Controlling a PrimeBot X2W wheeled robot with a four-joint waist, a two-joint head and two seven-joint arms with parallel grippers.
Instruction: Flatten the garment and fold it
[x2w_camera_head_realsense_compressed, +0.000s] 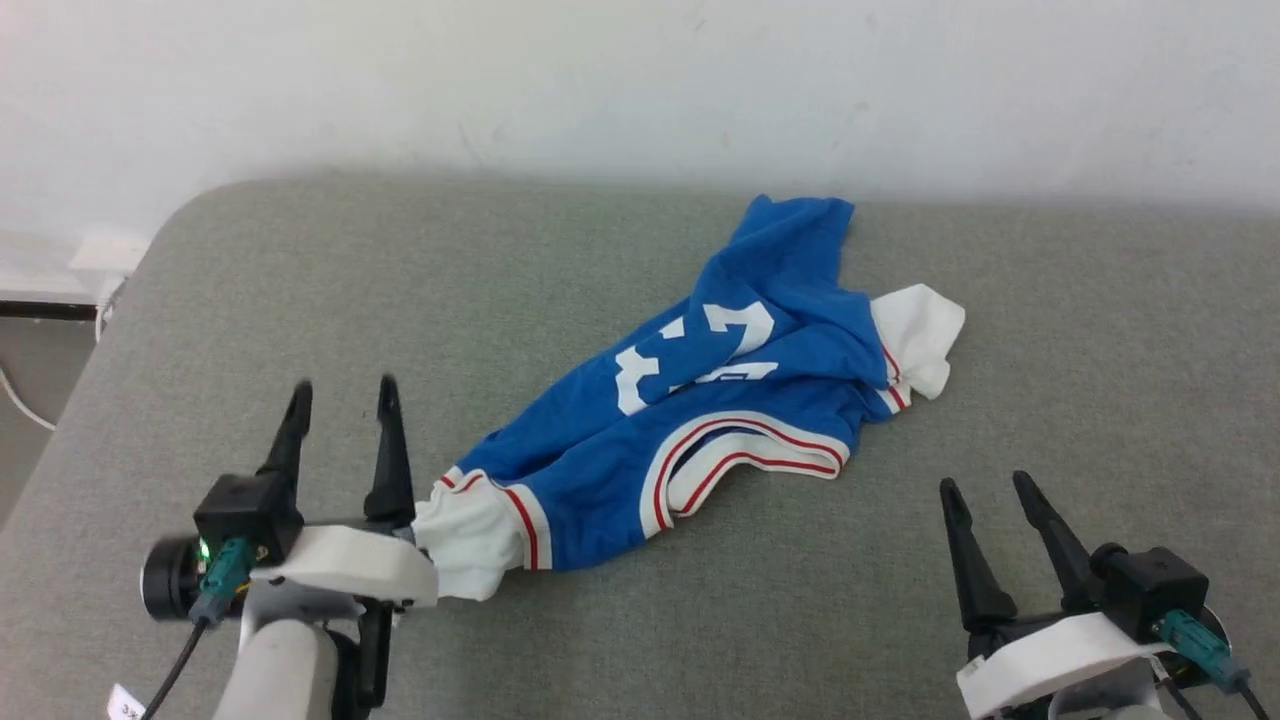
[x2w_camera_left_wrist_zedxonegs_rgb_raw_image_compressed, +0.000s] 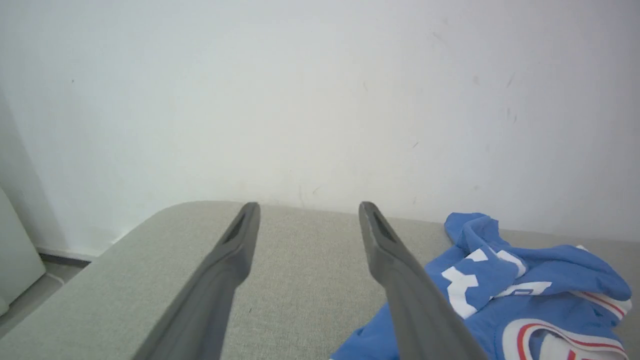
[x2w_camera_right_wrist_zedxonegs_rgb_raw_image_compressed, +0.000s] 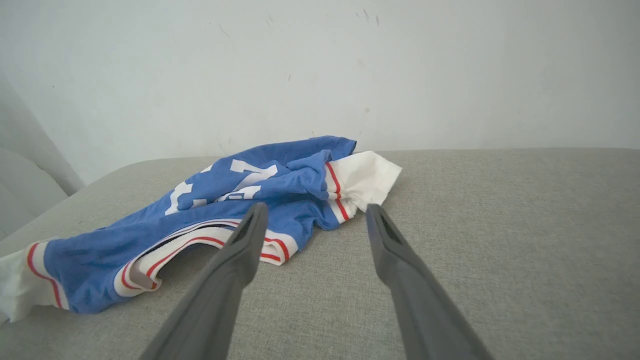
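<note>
Garment (x2w_camera_head_realsense_compressed: 700, 430), crumpled blue jersey, white sleeves, red-striped trim

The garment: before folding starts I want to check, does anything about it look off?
The garment lies crumpled and twisted on the grey surface: its number print is bunched, one white sleeve sticks out right, the other sleeve sits by the left gripper.

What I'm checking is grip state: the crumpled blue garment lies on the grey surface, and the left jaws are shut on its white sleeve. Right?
No: the left gripper has its jaws open and empty, as the head view shows. The garment does lie crumpled on the grey surface.
</note>
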